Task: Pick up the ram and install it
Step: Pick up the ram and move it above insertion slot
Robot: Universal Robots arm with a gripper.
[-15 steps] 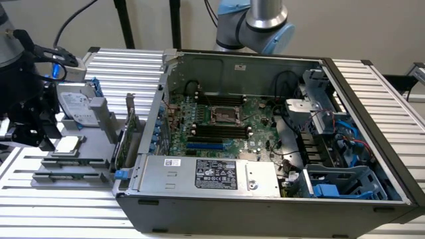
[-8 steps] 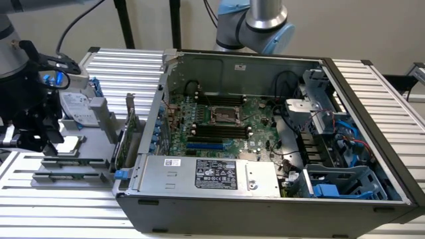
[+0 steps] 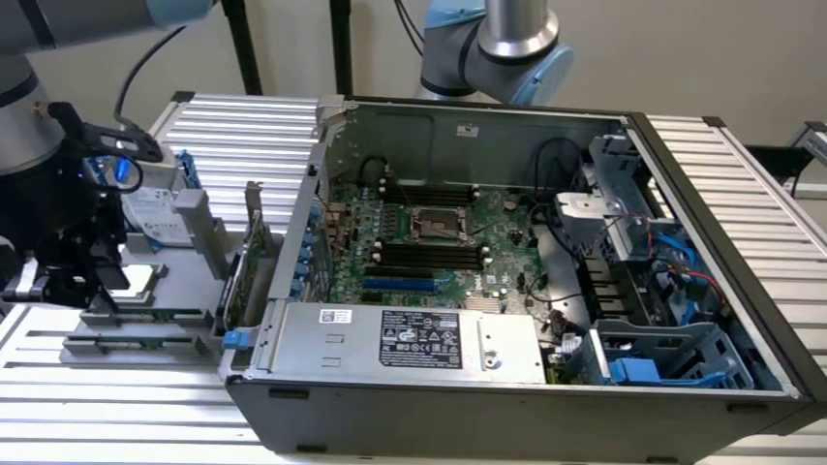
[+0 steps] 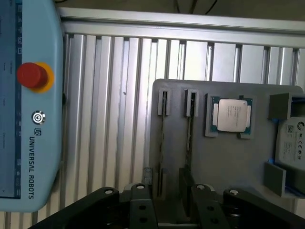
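At the far left of the exterior view, the gripper (image 4: 171, 204) hangs over the gray holder (image 3: 80, 344). Its jaws are partly open and hold nothing. The ram (image 4: 163, 138) stands on edge in a slot of that holder, low in the left of the frame, and a second stick (image 4: 190, 138) sits in the slot just beside it. In the wrist view both sticks fall within the span of the open jaws, so it cannot be told which one is aimed at. The likeliest fault is a closing jaw that catches the neighbour or the slot wall, tipping the thin board or pinching it askew.

A little to the right, the processor (image 4: 232, 116) lies flat on the same holder, with the hard drive (image 3: 153, 208) behind it. A sideways drift of the wrist could knock either one.

Further right, the upright expansion card (image 3: 255, 247) stands between the holder and the computer case (image 3: 517, 412). A stick carried too low could strike the card or the case's near wall.

In the middle of the frame, the black memory slots (image 3: 427, 254) lie narrow and close together on the board. A tilted or off-centre ram would probably jam there, and pressing it down while skewed could bend it or miss the slot.
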